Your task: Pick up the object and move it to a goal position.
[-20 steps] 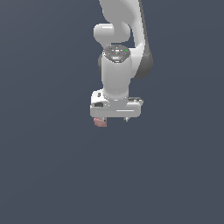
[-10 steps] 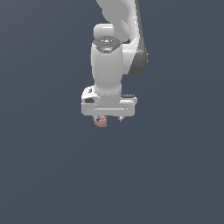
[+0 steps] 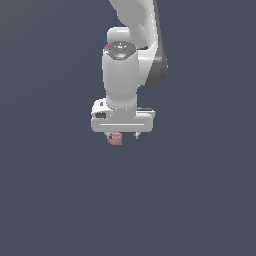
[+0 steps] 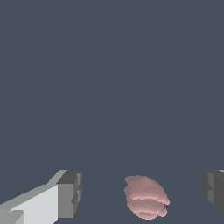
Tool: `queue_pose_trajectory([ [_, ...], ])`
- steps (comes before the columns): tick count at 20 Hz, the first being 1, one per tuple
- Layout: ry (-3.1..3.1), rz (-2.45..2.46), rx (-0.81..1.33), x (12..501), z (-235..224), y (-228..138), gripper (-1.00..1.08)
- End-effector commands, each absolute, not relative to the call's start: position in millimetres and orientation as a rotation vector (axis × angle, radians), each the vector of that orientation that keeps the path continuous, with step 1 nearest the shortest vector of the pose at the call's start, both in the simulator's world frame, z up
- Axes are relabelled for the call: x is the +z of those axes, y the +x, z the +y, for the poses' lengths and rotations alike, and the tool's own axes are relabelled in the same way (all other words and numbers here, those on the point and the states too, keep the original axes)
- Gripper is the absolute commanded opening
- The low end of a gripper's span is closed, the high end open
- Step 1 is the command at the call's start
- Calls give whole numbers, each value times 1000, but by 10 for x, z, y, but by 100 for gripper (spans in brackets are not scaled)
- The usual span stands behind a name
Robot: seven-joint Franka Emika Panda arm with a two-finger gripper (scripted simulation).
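The white Franka arm (image 3: 131,60) hangs down from the top of the exterior view, its wrist pointing straight at the dark slate-blue ground (image 3: 50,200). The broad white hand sits squarely across the frame, and the gripper (image 3: 122,136) shows only as two short stubs poking out beneath it.

The object (image 3: 115,139), a small pinkish-red lump, sits just under the hand, toward the stub on the exterior view's left and partly tucked behind the hand's lower edge. From this angle it is hard to say whether it rests on the ground or is lifted off it.

The wrist view is clearer about the gripper (image 4: 142,192). One finger (image 4: 70,192) appears as a grey pad on a white body; the other finger (image 4: 213,190) is only a grey block at the frame's edge. They stand wide apart, with plain ground visible between them. The object (image 4: 145,197) lies in that gap, a ridged, layered chunk (rather like stacked folds) with an uneven outline. Open space shows on both sides of it, so neither pad touches it, and it sits nearer the middle of the gap than either finger. The hand is spread well open and holds nothing
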State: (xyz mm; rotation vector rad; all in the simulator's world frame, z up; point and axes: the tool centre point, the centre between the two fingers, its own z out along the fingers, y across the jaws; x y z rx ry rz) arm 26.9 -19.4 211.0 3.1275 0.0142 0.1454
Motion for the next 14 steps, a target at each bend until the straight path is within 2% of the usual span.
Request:
queue_pose_trajectory([
  [1,3126,49,142,2089,-207,255,100],
  [14,3088,417,111,1875,-324,104,100],
])
